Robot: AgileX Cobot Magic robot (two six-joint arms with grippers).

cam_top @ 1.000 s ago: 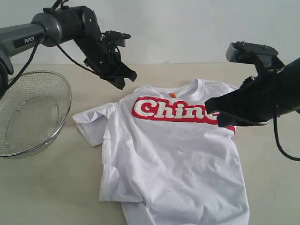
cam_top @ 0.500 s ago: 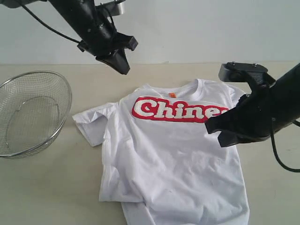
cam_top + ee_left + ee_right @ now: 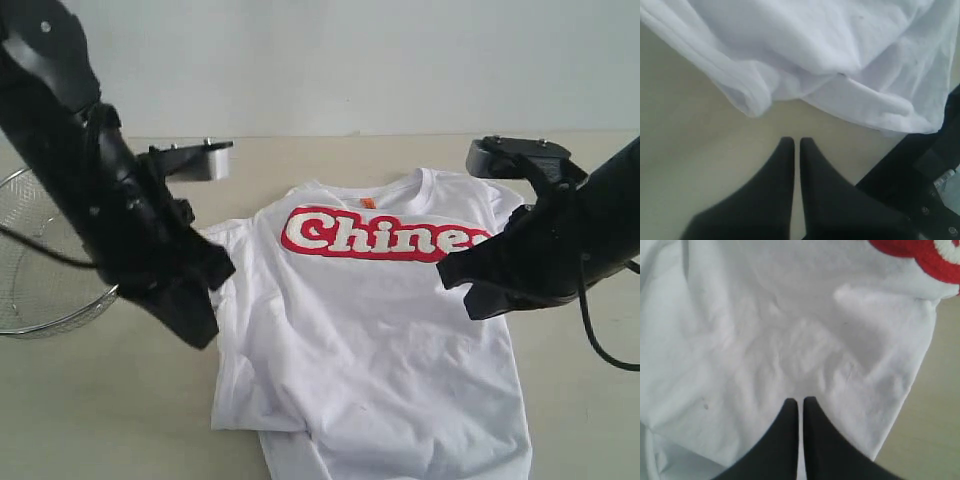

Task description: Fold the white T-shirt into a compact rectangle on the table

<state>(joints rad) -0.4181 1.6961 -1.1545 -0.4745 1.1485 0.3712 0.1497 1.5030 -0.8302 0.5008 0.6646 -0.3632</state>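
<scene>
**White T-shirt** (image 3: 370, 330) lies front up on the table (image 3: 100, 420), with red lettering (image 3: 380, 235) across the chest and an orange neck tag (image 3: 368, 203) at the collar.

**Ext. view:** the left gripper (image 3: 198, 332) is at the shirt's sleeve side, and its arm hides the sleeve. The right gripper (image 3: 458, 280) is at the opposite chest edge and covers the end of the lettering.

**Left wrist view only:** fingers (image 3: 775, 190) pressed together, nothing between them, over bare table just beside the shirt's rumpled edge.

**Right wrist view only:** fingers (image 3: 785, 440) likewise together over wrinkled cloth near the lettering; contact w/ the cloth cannot be told.

**Wire-mesh basket** (image 3: 40, 290) sits beyond the left arm, apart from the shirt and partly hidden.

T-shirt (image 3: 370, 340) lies on table (image 3: 100, 420), right of the basket (image 3: 40, 285).
</scene>
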